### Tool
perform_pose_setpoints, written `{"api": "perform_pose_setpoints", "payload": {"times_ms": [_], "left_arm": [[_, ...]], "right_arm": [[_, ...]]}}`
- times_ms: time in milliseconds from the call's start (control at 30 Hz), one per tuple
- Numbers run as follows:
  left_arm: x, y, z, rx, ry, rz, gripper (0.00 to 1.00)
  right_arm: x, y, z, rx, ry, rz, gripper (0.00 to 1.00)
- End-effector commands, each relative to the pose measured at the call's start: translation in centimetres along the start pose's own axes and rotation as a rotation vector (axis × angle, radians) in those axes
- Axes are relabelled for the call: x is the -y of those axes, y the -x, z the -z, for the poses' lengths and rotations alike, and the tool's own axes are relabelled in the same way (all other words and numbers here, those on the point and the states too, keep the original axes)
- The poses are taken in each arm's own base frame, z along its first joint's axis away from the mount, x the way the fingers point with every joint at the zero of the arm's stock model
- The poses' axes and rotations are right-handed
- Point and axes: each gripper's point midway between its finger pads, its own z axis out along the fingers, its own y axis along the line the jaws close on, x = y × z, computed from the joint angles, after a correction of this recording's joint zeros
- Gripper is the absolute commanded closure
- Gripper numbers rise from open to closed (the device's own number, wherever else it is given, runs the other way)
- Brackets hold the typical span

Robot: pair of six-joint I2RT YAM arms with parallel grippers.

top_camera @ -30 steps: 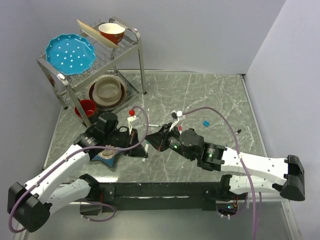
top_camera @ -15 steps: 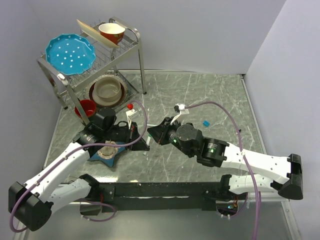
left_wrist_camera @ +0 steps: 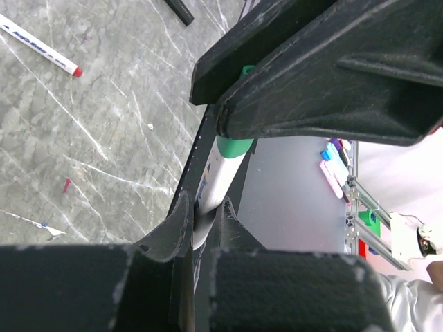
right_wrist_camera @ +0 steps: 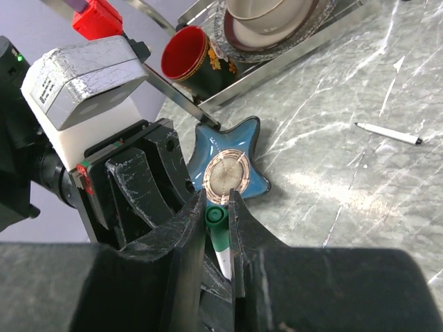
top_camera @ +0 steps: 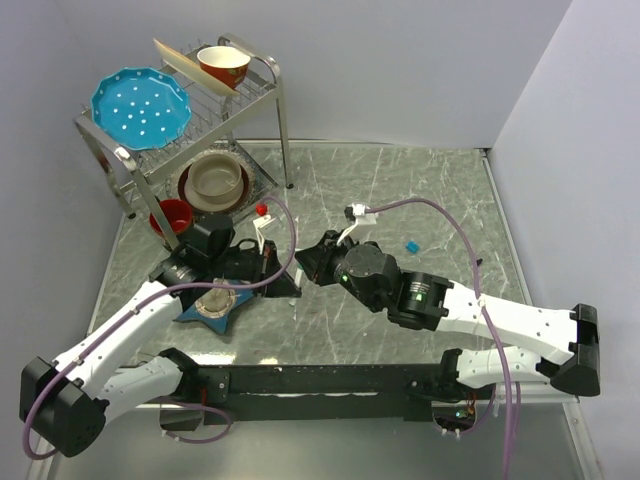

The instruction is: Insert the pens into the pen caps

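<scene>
Over the marble tabletop [top_camera: 400, 180], just short of centre toward the near edge, pinching a white pen [left_wrist_camera: 220, 176] in the left gripper [left_wrist_camera: 202, 207], clamping the green cap [right_wrist_camera: 219, 232] in the right gripper [right_wrist_camera: 216, 207], holding the two end to end, seating unconfirmed, leaving the blue cap [top_camera: 411, 246] toward the right edge and a red-tipped pen [left_wrist_camera: 41, 47] uncapped.

The cap [right_wrist_camera: 219, 225] is green, the pen [left_wrist_camera: 220, 177] white, the dish [right_wrist_camera: 257, 181] blue, the table [top_camera: 420, 190] grey-veined.

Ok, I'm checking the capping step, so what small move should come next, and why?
The left gripper is shut on the white pen, the right gripper is shut on the green cap, and cap and barrel already meet in line; full seating cannot be told. So probably press them a little closer along the pen's axis.
</scene>
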Motion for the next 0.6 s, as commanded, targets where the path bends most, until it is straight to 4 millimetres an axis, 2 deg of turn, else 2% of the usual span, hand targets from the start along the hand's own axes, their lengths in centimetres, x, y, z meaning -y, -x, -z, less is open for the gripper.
{"api": "perform_pose_setpoints", "payload": {"times_ms": [0, 67, 100, 200, 300, 333, 367, 433, 467, 533, 567], "left_arm": [[-3.0, 12.5, 2.9, 0.419, 0.274, -0.179, 0.99], [-3.4, 12.3, 2.8, 0.401, 0.289, -0.160, 0.99], [-3.6, 12.2, 2.7, 0.396, 0.290, -0.148, 0.99], [-3.2, 12.0, 2.4, 0.395, 0.260, -0.140, 0.99], [-3.1, 11.8, 2.4, 0.389, 0.252, -0.140, 0.99], [-3.3, 11.6, 2.4, 0.384, 0.258, -0.135, 0.99], [-3.5, 11.7, 2.4, 0.386, 0.269, -0.135, 0.99], [-3.6, 11.7, 2.5, 0.395, 0.278, -0.120, 0.99], [-3.9, 11.5, 2.4, 0.399, 0.284, -0.110, 0.99], [-4.3, 11.1, 2.2, 0.397, 0.289, -0.074, 0.99], [-4.9, 11.0, 2.1, 0.396, 0.305, -0.053, 0.99]], "right_arm": [[-2.5, -9.3, 3.5, -0.408, 0.135, 0.045, 1.00], [-2.2, -10.0, 3.4, -0.426, 0.134, 0.050, 1.00], [-2.6, -10.4, 3.4, -0.436, 0.166, 0.042, 1.00], [-2.2, -11.5, 3.5, -0.451, 0.183, 0.031, 1.00], [-1.9, -10.3, 3.6, -0.422, 0.145, 0.040, 0.84], [-1.4, -9.3, 3.3, -0.381, 0.115, 0.048, 0.68], [-1.8, -7.9, 3.7, -0.344, 0.119, 0.043, 0.61], [-0.8, -6.2, 3.9, -0.283, 0.071, 0.050, 0.47], [-0.5, -5.0, 4.4, -0.252, 0.068, 0.040, 0.44], [0.5, -4.0, 4.8, -0.217, 0.044, 0.033, 0.34], [1.0, -3.2, 5.4, -0.186, 0.041, 0.022, 0.32]]}}
